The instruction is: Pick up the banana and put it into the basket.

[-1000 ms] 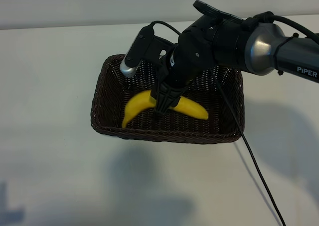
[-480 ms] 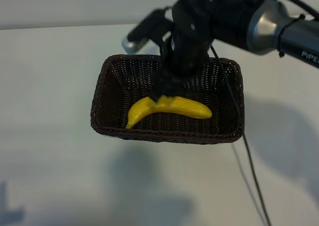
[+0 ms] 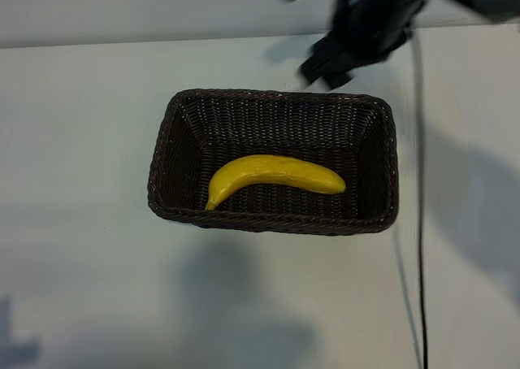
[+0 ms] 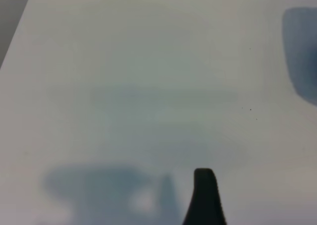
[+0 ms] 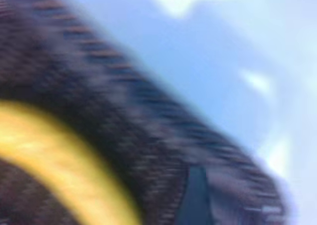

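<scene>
The yellow banana (image 3: 272, 174) lies curved on the floor of the dark brown wicker basket (image 3: 162, 154), with nothing touching it. My right gripper (image 3: 329, 64) hangs blurred above the table just behind the basket's far right corner, open and empty. In the right wrist view the banana (image 5: 54, 155) and the basket wall (image 5: 114, 91) fill the lower left of the frame, with one dark fingertip (image 5: 197, 195) over the weave. My left gripper (image 4: 160, 195) is open over bare table, far from the basket; only one black fingertip (image 4: 204, 190) shows.
A black cable (image 3: 420, 223) hangs from the right arm down past the basket's right side. The basket stands mid-table on a white top (image 3: 81, 288). Arm shadows fall on the table in front of the basket and to its right.
The right gripper has let go of the banana, risen out of the basket and swung back to the right. The banana now lies free in the basket.
</scene>
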### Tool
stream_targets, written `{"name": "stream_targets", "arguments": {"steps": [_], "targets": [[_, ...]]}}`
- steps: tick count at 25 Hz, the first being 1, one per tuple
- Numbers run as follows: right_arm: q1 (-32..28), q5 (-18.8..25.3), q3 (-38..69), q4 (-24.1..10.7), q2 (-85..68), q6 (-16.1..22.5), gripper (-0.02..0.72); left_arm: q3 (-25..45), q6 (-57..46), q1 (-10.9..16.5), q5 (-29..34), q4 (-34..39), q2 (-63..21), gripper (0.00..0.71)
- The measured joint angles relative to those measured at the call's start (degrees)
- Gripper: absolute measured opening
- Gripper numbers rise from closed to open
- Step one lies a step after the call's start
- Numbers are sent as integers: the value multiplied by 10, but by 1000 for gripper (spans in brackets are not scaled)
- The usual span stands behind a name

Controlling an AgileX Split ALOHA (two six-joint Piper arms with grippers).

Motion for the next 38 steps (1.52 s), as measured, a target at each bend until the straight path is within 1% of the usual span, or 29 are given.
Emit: {"name": "stream_targets", "arguments": {"steps": [4, 6, 10, 13, 17, 20, 22, 24, 26, 28, 31, 38], "targets": [[-108, 6, 0, 0, 2, -2, 605, 0, 0, 0, 0, 0, 0, 573], [-164, 20, 0, -1, 5, 0, 605, 0, 0, 0, 0, 0, 0, 573], [-255, 50, 0, -2, 7, 0, 605, 0, 0, 0, 0, 0, 0, 573], [-312, 64, 0, -2, 7, 2, 605, 0, 0, 0, 0, 0, 0, 573], [-371, 88, 0, -1, 7, 5, 605, 0, 0, 0, 0, 0, 0, 573], [-397, 118, 0, 3, 7, 5, 605, 0, 0, 0, 0, 0, 0, 573], [-406, 129, 0, 11, 7, 5, 605, 0, 0, 0, 0, 0, 0, 573], [-408, 131, 0, 27, 6, -2, 605, 0, 0, 0, 0, 0, 0, 573], [-407, 131, 12, 61, -3, -15, 605, 0, 0, 0, 0, 0, 0, 573], [-399, 130, 45, 80, -22, -33, 605, 0, 0, 0, 0, 0, 0, 573], [-385, 132, 107, 85, -62, -53, 605, 0, 0, 0, 0, 0, 0, 573], [-383, 133, 238, 71, -192, -58, 605, 0, 0, 0, 0, 0, 0, 573]]}}
